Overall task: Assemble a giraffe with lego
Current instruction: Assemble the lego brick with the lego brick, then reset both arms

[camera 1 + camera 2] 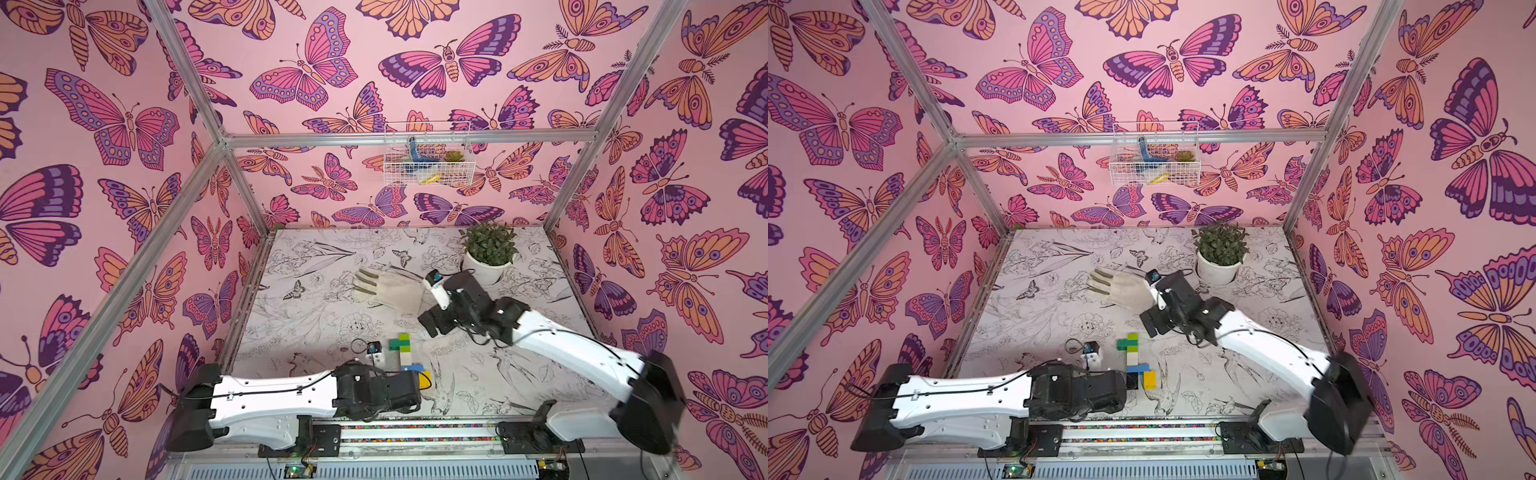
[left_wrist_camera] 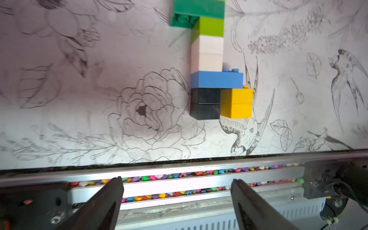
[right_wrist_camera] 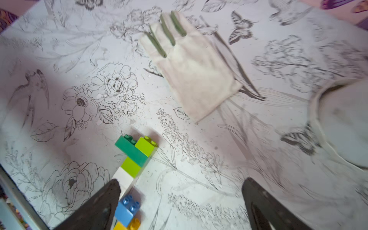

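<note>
Near the desk's [image 1: 316, 291] front edge the giraffe [image 1: 409, 357] lies flat, your left gripper [image 2: 177, 180] gaping empty beside it. Your right gripper [image 3: 182, 180] hangs spread, empty, by the glove [image 1: 390, 291] mid-desk; a potted plant [image 1: 486, 266] fills the far right corner, far left open.

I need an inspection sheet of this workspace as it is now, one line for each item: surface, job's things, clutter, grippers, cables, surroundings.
Surface: table printed with flowers and birds; no spill seen.
Job's things: giraffe lies flat, built: dark green head, lime and white neck, blue body, black and yellow legs; no loose bricks seen.
Clutter: glove lying flat; potted plant at the back.
Grippers: left gripper open, empty; right gripper open, empty.
Cables: black cable along the left arm, another along the right arm.
Surroundings: butterfly walls, metal frame, wire basket with small items hung on the back wall.
</note>
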